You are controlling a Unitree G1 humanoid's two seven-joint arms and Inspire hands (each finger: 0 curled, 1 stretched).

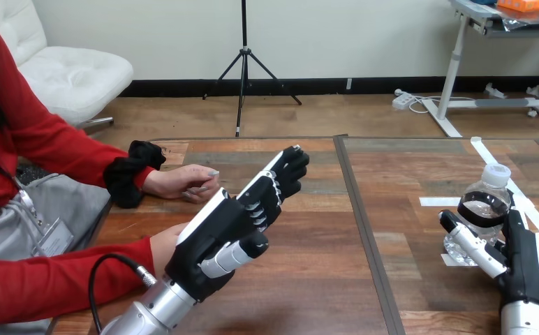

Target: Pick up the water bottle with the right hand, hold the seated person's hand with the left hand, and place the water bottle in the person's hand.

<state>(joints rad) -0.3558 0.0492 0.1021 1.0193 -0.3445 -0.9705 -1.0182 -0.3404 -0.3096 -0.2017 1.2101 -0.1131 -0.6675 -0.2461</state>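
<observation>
water bottle (486,209): clear plastic, white cap, dark label band; stood upright on table (322,272), right part, right hand (525,262) against it
person's far hand (183,183): palm down at table's left, fingers loosely bent
person's near hand (163,246): mostly hidden behind left hand (218,234)

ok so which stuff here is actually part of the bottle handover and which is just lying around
For the job: water bottle, right hand by it, left hand, the person's far hand resting on the table, the person's near hand behind the left hand.
Just lying about: white tape strips on the table.
</observation>
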